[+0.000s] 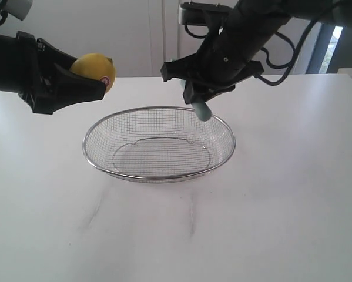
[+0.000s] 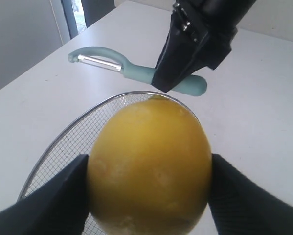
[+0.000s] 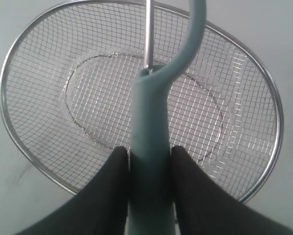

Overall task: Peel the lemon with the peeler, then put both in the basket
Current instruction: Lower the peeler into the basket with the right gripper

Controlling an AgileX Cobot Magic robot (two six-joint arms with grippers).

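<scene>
Two arms hang over a white table (image 1: 293, 211), with one wire basket (image 1: 99, 144) between them, mid-table. The basket sits flat: oval, shallow, silver mesh, thin steel rim. Faint grey streaks (image 1: 96, 208) mark the tabletop just in front of it. Black cables (image 1: 281, 56) loop off the right arm at the back. The right arm's bulk hides the peeler's blade end in the exterior view.

The lemon (image 1: 93, 66) is bright yellow and round. Its skin looks whole on the sides that show, and there is a small nub at one end. A small reddish spot near the front finger is too small to make out. The lemon is in the air, left of the basket and above rim level, clear of the table.

The peeler (image 3: 148, 107) has a pale teal handle, a curved neck and a thin metal blade. It is held in the air over the basket's far rim, with the handle's butt tilted down toward the mesh. It does not touch the rim. The lemon and peeler are apart.

The left gripper (image 2: 149, 160) reaches in from the left, roughly level, with black fingers clamped on both sides of the lemon. The right gripper (image 3: 148, 152) comes in from the upper right, angled downward. Its fingers pinch the peeler partway along the handle, and the butt end sticks out past them.
</scene>
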